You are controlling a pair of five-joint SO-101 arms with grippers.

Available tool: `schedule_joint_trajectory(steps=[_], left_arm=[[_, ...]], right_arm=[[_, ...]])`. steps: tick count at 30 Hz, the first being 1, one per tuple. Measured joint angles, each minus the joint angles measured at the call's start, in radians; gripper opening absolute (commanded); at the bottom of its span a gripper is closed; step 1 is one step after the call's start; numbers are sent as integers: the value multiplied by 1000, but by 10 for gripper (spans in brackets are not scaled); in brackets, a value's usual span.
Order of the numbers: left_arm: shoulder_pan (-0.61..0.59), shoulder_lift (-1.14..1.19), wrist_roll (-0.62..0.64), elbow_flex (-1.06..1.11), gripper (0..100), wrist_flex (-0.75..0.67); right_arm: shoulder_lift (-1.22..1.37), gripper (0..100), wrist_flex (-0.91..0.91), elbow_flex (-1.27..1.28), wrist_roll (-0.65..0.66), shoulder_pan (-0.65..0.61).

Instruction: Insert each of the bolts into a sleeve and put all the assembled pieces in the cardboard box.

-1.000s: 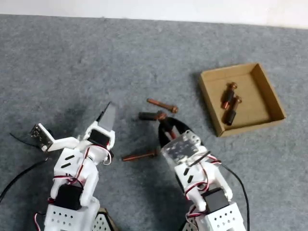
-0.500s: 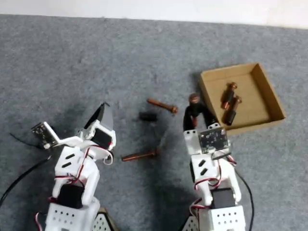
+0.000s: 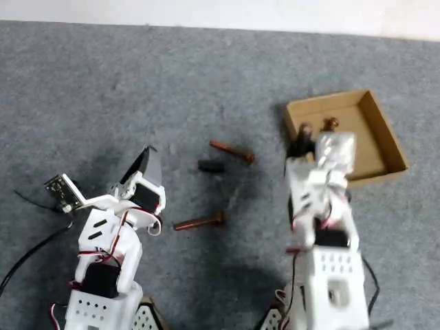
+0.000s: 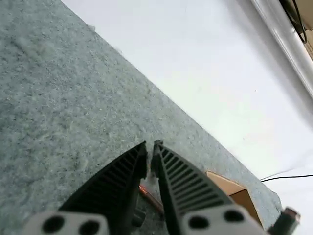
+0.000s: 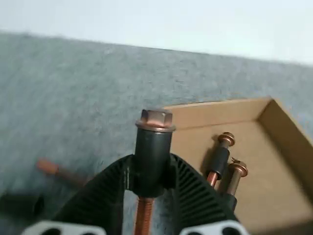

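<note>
Swinging away from the loose parts, the right arm has carried its load across to the cardboard box (image 3: pixel 326 97). Its right claw (image 5: pixel 151 169) is clamped on the assembled piece (image 5: pixel 152 147), a black sleeve with a copper bolt through it, held upright with the head on top, at the box wall nearest the loose parts. Beyond the claw, two finished pieces (image 5: pixel 222 159) lie side by side on the box floor. Off to its left lie a loose sleeve (image 3: pixel 212 166) and two bare bolts (image 3: pixel 232 151). The left claw (image 4: pixel 151 147) is narrowed to a slit, holding nothing, above the grey mat (image 3: pixel 103 82).
</note>
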Motion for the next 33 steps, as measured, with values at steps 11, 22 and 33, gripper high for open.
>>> schedule_joint_trajectory(steps=[11, 22, 33], left_arm=[[0, 0, 0, 0, 48, 0], [0, 0, 0, 0, 49, 0], [0, 0, 0, 0, 49, 0]], right_arm=[[812, 10, -201, -353, -347, 252], [887, 142, -218, -374, -362, 292], [887, 142, -227, -379, -362, 265]])
